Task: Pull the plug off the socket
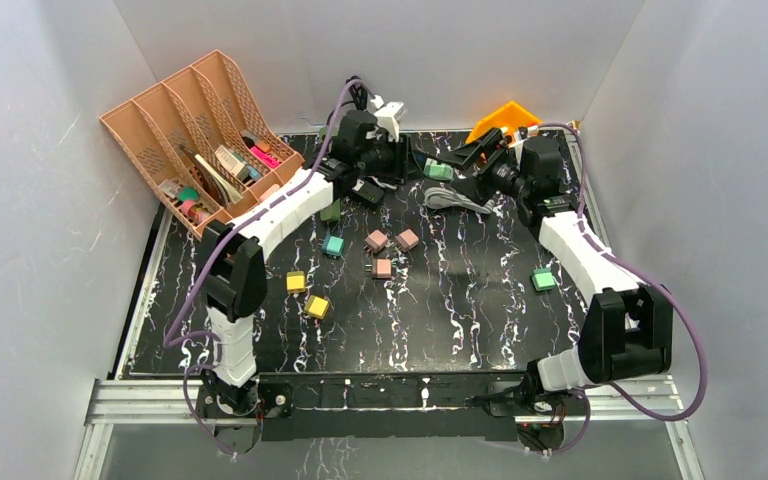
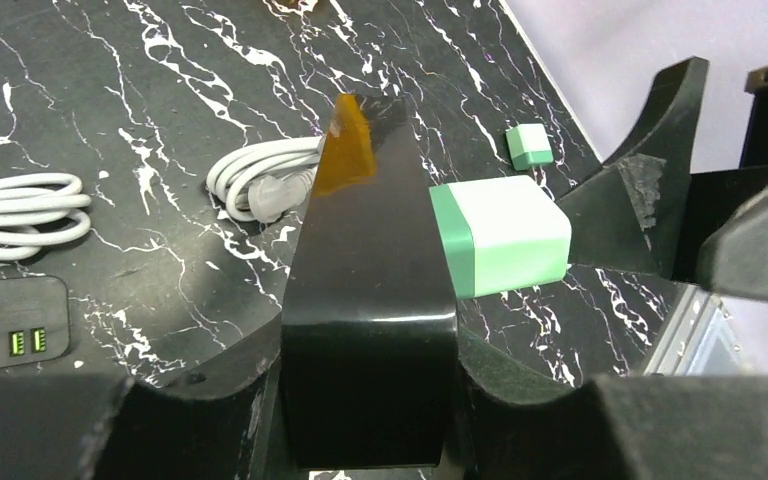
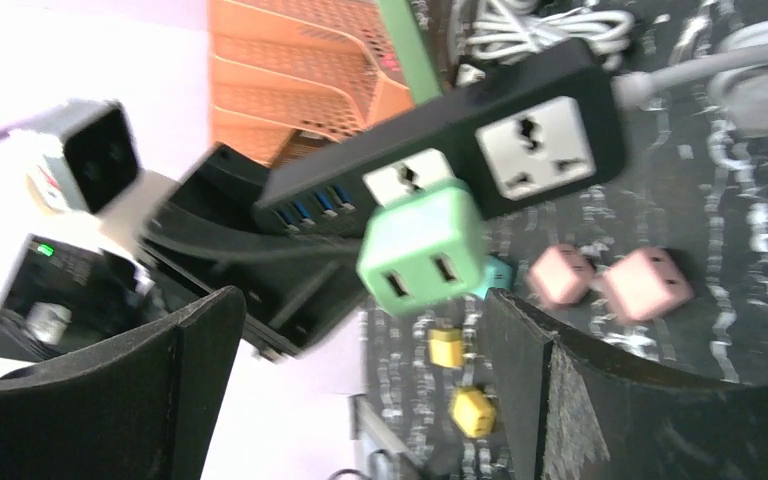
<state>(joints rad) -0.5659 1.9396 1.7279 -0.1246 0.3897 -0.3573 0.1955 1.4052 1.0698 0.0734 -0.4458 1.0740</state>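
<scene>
**Plug** [image 2: 500, 235], green and white: was seated in a socket of the black power strip [image 3: 520, 150], near the middle of the desk's [image 1: 460, 330] far edge.

**Left gripper** [image 2: 370, 385]: claw was clamped on the power strip.

**Right gripper** [image 3: 360, 310]: claw stood wide apart, one finger to each side of the plug. Contact with it could not be told.

**White coiled cable** [image 1: 452, 200]: lay on the desk, just nearer than the plug.

**Peach file organizer** [image 1: 200, 130]: stood at the far left corner and held assorted small items.

**Orange object** [image 1: 505, 118]: sat at the far right corner.

**Loose cubes, mid-desk:**
- Three pink cubes [image 1: 376, 240] lay close together.
- One teal cube [image 1: 333, 245] lay just left of them.
- Two yellow cubes [image 1: 296, 281] lay nearer and further left.

**Green cube** [image 1: 543, 279]: lay alone towards the right edge.
</scene>
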